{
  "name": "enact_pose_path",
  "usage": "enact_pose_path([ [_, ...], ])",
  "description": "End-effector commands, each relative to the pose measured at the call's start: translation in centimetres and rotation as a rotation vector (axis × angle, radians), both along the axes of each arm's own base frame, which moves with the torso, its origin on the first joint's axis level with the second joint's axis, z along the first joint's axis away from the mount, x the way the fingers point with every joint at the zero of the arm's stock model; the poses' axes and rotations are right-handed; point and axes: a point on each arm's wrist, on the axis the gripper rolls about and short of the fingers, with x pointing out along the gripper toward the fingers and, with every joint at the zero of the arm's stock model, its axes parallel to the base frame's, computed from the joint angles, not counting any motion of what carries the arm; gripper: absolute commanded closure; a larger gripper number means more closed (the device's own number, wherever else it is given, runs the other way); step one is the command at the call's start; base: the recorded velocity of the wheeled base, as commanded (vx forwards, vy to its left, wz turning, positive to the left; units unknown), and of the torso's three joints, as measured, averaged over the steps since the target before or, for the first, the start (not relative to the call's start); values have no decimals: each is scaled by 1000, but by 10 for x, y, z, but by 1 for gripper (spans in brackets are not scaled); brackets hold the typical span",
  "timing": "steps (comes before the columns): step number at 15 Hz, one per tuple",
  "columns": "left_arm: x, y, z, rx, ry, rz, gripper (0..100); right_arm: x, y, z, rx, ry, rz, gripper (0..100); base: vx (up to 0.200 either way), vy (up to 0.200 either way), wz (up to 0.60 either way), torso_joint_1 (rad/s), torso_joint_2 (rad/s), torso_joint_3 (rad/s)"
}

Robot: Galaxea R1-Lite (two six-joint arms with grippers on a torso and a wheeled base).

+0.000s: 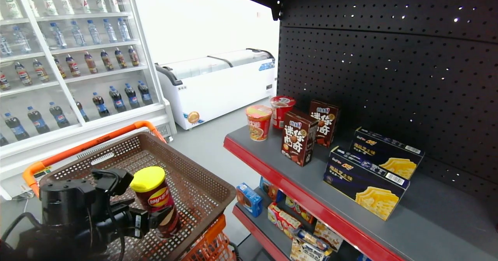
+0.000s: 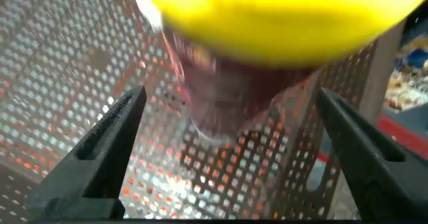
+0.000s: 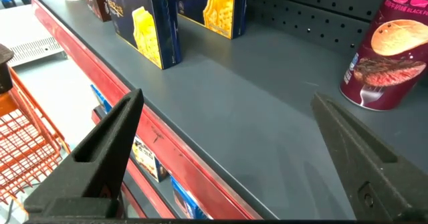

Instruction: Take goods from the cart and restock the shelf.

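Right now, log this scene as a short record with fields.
left hand: open, fingers on either side of the yellow-lidded can
can location: inside the brown cart basket
right hand: open, empty, above the grey shelf
shelf goods: two cup noodles, two brown boxes, two blue boxes, one dark can
free space: bare shelf between the blue boxes and the dark can

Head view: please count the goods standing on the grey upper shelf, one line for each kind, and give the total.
Noodle cups: 2
Brown boxes: 2
Dark blue boxes: 2
Total: 6
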Motion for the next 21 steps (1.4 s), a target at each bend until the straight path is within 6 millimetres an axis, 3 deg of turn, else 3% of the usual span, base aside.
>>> enact_pose_path([
  [1,-1,0,-23,-1,78,2,0,0,0,0,0,0,0,0,0,0,0,0,0,0],
  [6,22,-8,-36,-13,-53,-23,0,0,0,0,0,0,0,0,0,0,0,0,0,0],
  [13,28,-13,-43,-15,-59,-44,0,0,0,0,0,0,0,0,0,0,0,0,0,0],
  [14,33,-14,-41,-11,-70,-38,100,0,0,0,0,0,0,0,0,0,0,0,0,0],
  [17,34,-12,-37,24,-84,19,100,0,0,0,0,0,0,0,0,0,0,0,0,0],
  [20,28,-12,1,-19,-216,81,100,0,0,0,0,0,0,0,0,0,0,0,0,0],
  [21,27,-11,3,-18,-222,88,100,0,0,0,0,0,0,0,0,0,0,0,0,0],
])
